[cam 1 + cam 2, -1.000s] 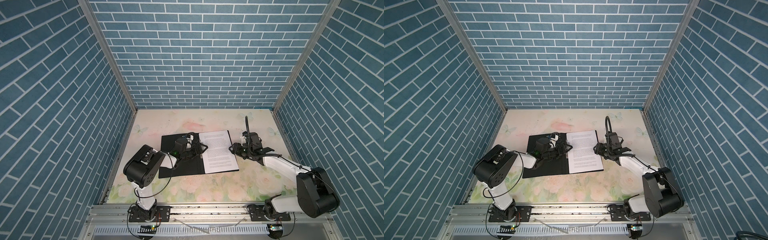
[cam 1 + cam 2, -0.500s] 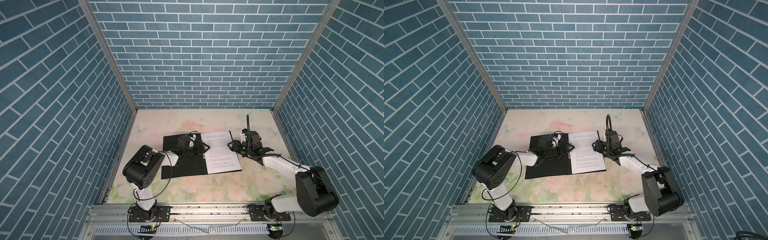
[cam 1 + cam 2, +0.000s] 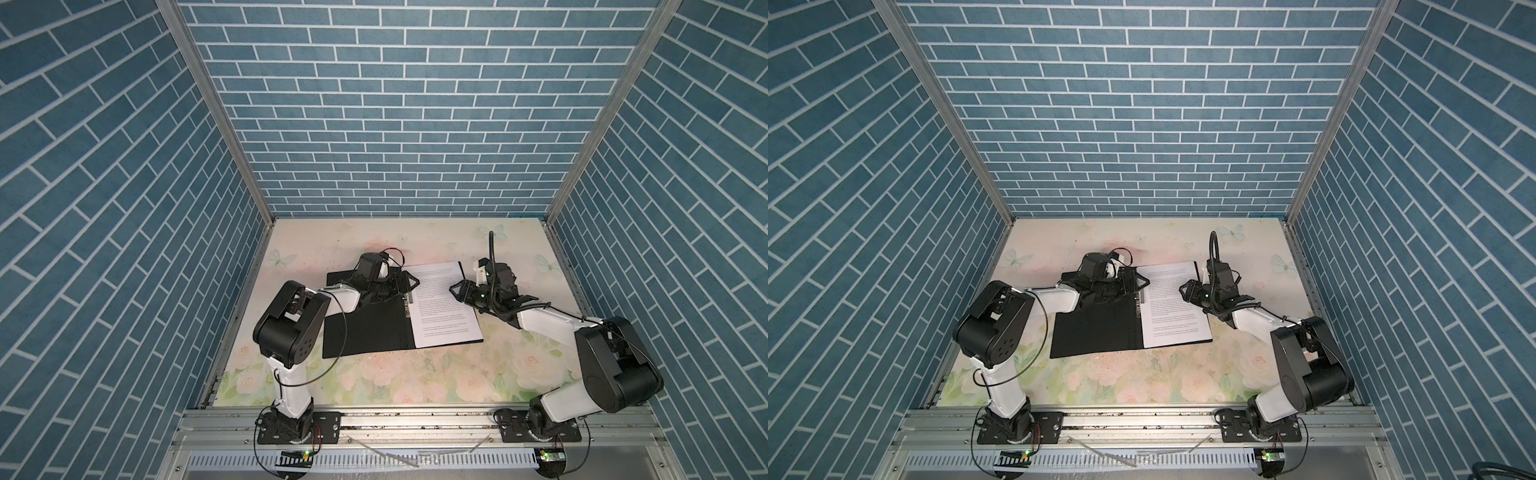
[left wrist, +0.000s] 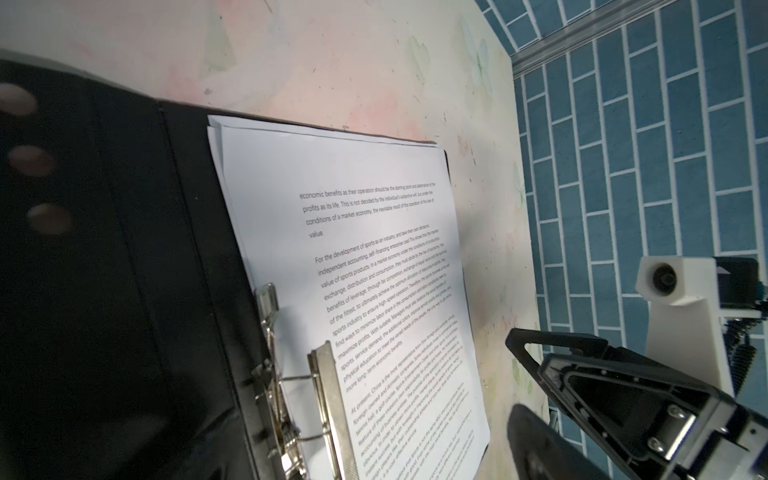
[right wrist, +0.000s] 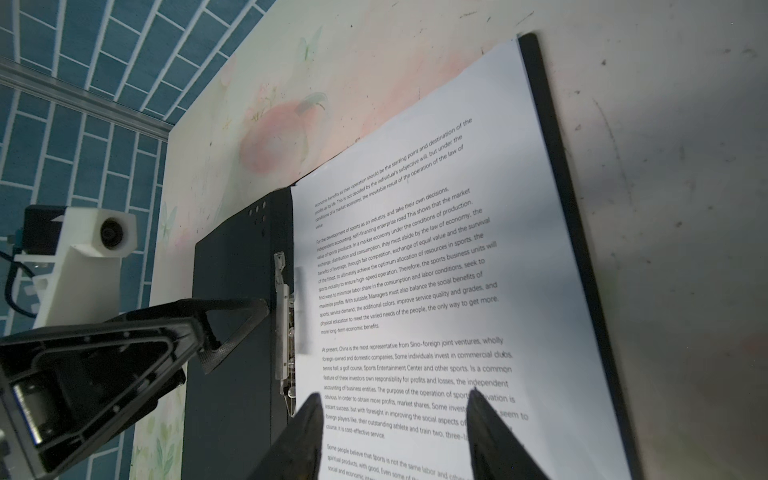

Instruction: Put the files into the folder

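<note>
The folder [image 3: 365,328] [image 3: 1096,332] lies open on the table, black inside up. The files [image 3: 444,307] [image 3: 1173,311] are stacked on its right half, with a printed text sheet [image 5: 415,270] [image 4: 374,257] on top. A metal spine clip [image 4: 328,399] [image 5: 284,328] sits along their inner edge. My left gripper [image 3: 409,284] [image 3: 1140,282] is open at the far end of the clip, holding nothing. My right gripper [image 3: 459,293] [image 3: 1187,291] [image 5: 397,415] is open low over the right part of the top sheet. I cannot tell whether it touches the paper.
The floral table [image 3: 415,374] is walled by blue brick panels [image 3: 395,124] at the back and both sides. A metal rail [image 3: 415,419] carrying both arm bases runs along the front edge. The right arm's cable loop [image 3: 492,253] stands above its wrist.
My left gripper has moved a little farther back by the spine clip. The folder and files slid slightly right. The right gripper edged left over the sheet and narrowed a little.
</note>
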